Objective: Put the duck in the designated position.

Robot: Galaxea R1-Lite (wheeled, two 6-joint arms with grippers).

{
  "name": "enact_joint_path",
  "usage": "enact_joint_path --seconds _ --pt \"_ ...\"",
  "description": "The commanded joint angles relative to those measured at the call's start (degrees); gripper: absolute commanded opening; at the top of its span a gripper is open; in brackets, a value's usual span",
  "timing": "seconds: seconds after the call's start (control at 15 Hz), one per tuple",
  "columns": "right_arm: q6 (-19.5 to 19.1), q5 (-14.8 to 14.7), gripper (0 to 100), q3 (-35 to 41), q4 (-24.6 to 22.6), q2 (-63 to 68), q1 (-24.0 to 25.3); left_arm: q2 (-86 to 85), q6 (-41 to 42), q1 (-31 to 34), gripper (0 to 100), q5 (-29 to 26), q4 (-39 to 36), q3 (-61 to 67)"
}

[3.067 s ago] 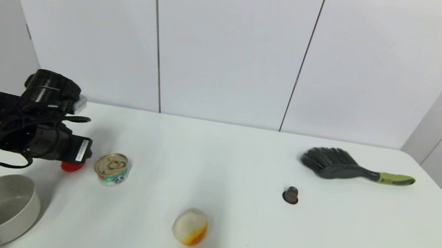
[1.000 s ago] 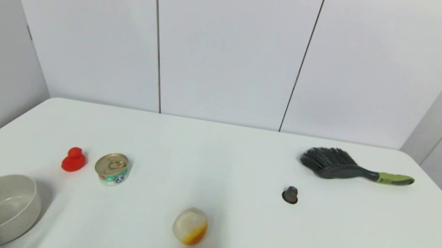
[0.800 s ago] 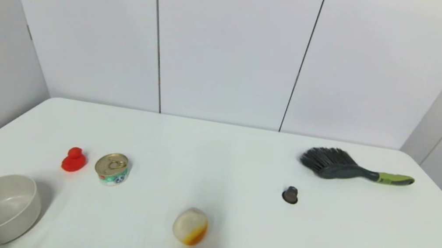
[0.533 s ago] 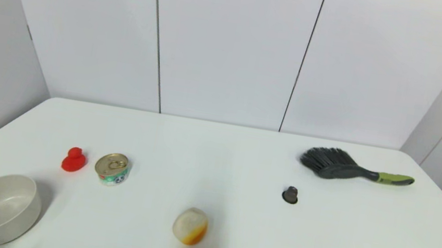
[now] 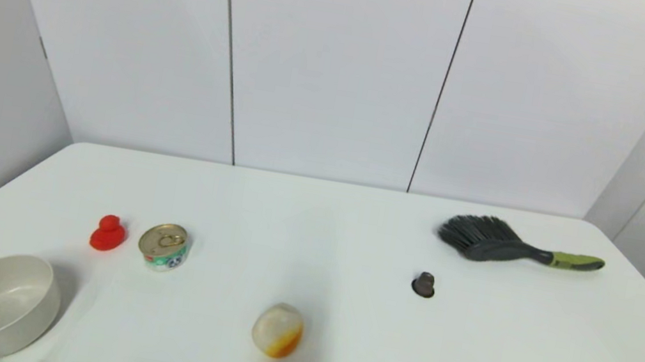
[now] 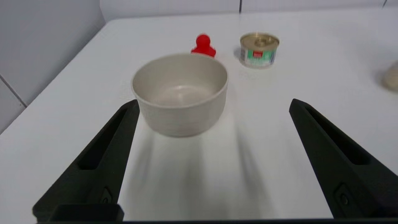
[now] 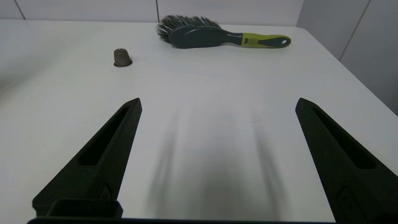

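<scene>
red duck (image 5: 107,234) beside tin can (image 5: 163,246)

**Left arm withdrawn from duck; duck uncovered on table**

The left gripper (image 6: 214,104), earlier over the duck (image 5: 108,233) beside the tin can (image 5: 164,246) near the table's (image 5: 315,225) left edge, has left the head view. It now hangs spread wide at the near left corner, in front of the bowl (image 6: 180,93). The duck, earlier mostly hidden under the gripper, now stands fully exposed and untouched.
</scene>
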Motion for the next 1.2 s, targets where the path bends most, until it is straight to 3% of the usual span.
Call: enact_joint_path --seconds 0.07,1.2 --pt "0.0 0.0 100 0.5 0.0 0.1 0.0 -0.5 -1.7 0.0 100 1.3 -0.3 0.5" --pt "0.0 -0.2 100 0.5 0.0 0.1 0.0 -0.5 -1.8 0.0 100 1.3 -0.3 0.5"
